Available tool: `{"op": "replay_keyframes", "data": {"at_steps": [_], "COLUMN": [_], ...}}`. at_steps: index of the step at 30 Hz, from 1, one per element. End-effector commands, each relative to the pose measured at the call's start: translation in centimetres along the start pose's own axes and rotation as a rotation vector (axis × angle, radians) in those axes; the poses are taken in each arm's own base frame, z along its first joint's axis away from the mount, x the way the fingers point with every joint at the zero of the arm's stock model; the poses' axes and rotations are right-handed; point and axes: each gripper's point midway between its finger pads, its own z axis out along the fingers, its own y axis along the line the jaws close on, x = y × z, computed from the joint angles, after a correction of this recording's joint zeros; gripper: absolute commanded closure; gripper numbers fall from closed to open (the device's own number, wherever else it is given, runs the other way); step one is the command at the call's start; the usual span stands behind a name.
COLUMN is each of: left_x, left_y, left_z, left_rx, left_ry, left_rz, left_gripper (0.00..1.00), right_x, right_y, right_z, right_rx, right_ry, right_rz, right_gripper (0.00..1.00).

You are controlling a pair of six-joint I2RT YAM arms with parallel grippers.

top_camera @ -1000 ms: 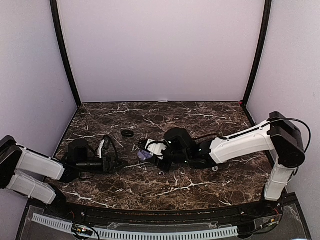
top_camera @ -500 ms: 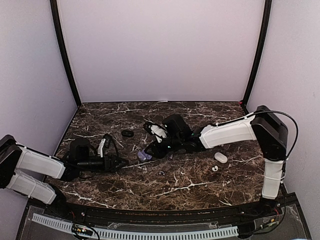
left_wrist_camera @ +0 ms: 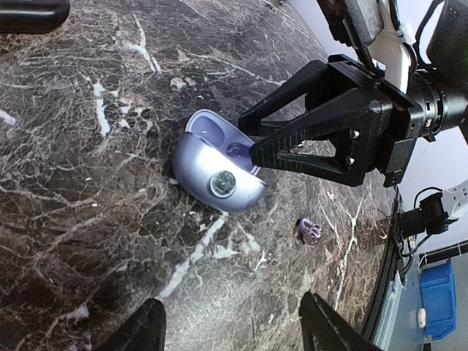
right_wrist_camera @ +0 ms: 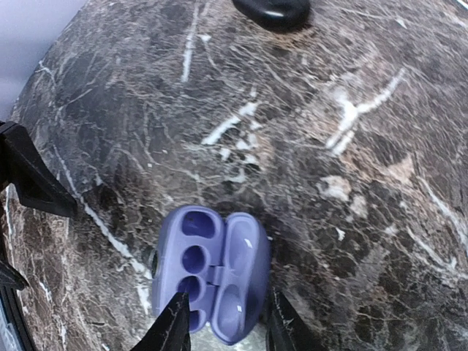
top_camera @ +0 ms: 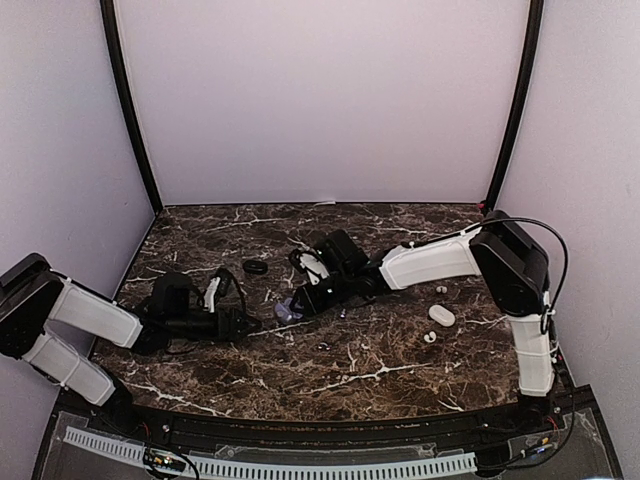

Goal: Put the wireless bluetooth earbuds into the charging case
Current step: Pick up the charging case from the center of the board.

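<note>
Apparently steadying the open purple case (right_wrist_camera: 212, 281) with the right gripper (right_wrist_camera: 228, 323), jaws narrow astride its near end; cannot tell whether pinching or touching. Holding the left gripper (left_wrist_camera: 230, 333) spread wide and empty, facing the case. Seeing no bud in either well. Next, probably: fetch the purple earbud (left_wrist_camera: 310, 230) lying loose on the table (left_wrist_camera: 73, 241) near the case, then seat it.

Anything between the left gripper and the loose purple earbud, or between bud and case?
Left gripper to purple earbud: bare marble only. Bud to open lavender charging case: nothing on the table, but the right gripper has its fingers straddling the case.
</note>
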Motion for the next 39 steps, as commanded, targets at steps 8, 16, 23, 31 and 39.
{"op": "replay_keyframes", "data": {"at_steps": [8, 16, 23, 31, 39], "left_x": [-0.8, -1.0, -1.1, -0.5, -0.5], "left_y": [0.5, 1.2, 1.1, 0.6, -0.9], "left_z": [1.1, 1.7, 1.4, 0.7, 0.9], "left_rx": [-0.033, -0.061, -0.06, -0.024, 0.06], "left_ry": [0.006, 0.009, -0.009, -0.016, 0.006], "left_rz": [-0.022, -0.054, -0.054, -0.035, 0.004], "left_gripper": [0.38, 0.43, 0.44, 0.44, 0.43], "right_x": [-0.6, 0.5, 1.8, 2.3, 2.0], "right_y": [-1.8, -1.7, -0.6, 1.2, 2.1], "right_z": [1.1, 2.0, 1.7, 0.2, -0.9], "right_rx": [0.032, 0.019, 0.035, 0.0, -0.041], "right_ry": [0.014, 0.065, 0.092, 0.065, 0.023], "right_rz": [0.016, 0.008, -0.036, -0.046, -0.048], "right_gripper": [0.65, 0.65, 0.63, 0.71, 0.74]}}
